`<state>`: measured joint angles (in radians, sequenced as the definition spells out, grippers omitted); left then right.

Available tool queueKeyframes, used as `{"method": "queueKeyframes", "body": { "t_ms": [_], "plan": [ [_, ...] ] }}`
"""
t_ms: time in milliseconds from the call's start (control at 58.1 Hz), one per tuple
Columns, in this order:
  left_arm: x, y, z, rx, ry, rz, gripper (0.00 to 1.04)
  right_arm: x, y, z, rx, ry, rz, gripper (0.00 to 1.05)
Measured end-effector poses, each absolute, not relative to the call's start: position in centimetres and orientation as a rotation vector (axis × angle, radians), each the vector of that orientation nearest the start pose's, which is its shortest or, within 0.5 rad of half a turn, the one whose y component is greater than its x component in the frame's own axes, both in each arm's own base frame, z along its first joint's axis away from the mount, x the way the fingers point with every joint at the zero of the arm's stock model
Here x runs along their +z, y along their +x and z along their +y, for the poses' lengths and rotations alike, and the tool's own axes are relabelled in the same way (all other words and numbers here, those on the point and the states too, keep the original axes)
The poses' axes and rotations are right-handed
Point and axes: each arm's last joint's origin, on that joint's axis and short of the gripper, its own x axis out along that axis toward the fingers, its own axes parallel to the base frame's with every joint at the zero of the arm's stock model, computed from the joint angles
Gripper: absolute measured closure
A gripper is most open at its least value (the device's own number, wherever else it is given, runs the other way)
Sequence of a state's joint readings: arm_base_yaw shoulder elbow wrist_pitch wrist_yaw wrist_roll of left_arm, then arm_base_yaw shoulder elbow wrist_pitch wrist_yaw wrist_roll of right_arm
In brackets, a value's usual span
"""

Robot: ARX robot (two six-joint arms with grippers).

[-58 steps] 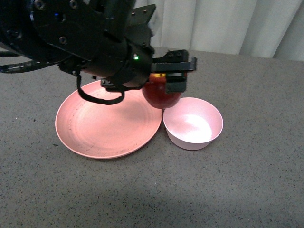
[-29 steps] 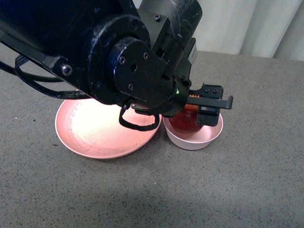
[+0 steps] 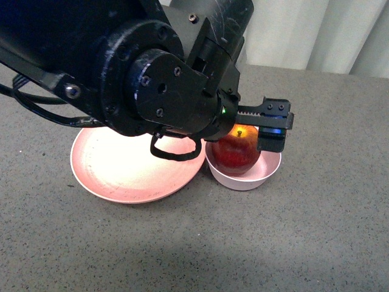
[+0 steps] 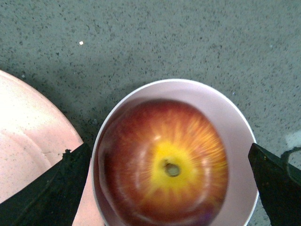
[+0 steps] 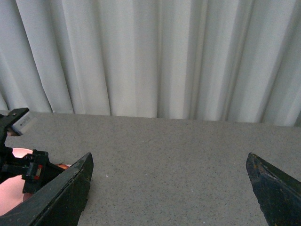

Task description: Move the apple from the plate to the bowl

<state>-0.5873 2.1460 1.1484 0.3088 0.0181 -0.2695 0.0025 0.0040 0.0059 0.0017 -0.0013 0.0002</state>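
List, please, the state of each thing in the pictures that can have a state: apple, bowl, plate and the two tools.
apple: sitting in the bowl, stem up, released.
bowl: upright, holding the apple.
plate: flat on the table, nothing on its visible part.
left tool: open, fingers apart on either side of the bowl, above the apple.
right tool: open, holding nothing, away from the bowl.
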Motion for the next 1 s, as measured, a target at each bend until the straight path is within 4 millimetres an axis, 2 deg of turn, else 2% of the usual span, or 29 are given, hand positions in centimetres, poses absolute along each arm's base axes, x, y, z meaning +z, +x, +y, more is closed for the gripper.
{"method": "queueKeyframes", "body": {
  "t_ms": [207, 293, 534, 637, 827, 999],
  "plan": [
    [13.1, 33.7, -19.9, -0.415, -0.165, 0.603, 0.07, 16.5, 9.8, 0.0, 0.004, 0.000, -0.003, 0.09],
    [14.5, 32.2, -16.9, -0.346, -0.203, 0.532, 0.07, 16.5, 9.8, 0.0, 0.004, 0.000, -0.004, 0.09],
    [14.1, 27.6, -11.2, -0.203, -0.233, 0.520, 0.07, 16.5, 9.8, 0.0, 0.004, 0.000, -0.004, 0.09],
    [14.4, 24.9, -9.0, -0.128, -0.244, 0.485, 0.07, 16.5, 9.8, 0.0, 0.004, 0.000, -0.004, 0.09],
    [15.0, 20.2, -6.8, -0.092, -0.226, 0.429, 0.07, 16.5, 9.8, 0.0, 0.004, 0.000, -0.004, 0.09],
    [15.2, 16.7, -4.7, -0.034, -0.183, 0.400, 0.07, 16.5, 9.8, 0.0, 0.004, 0.000, -0.003, 0.09]
  ]
}}
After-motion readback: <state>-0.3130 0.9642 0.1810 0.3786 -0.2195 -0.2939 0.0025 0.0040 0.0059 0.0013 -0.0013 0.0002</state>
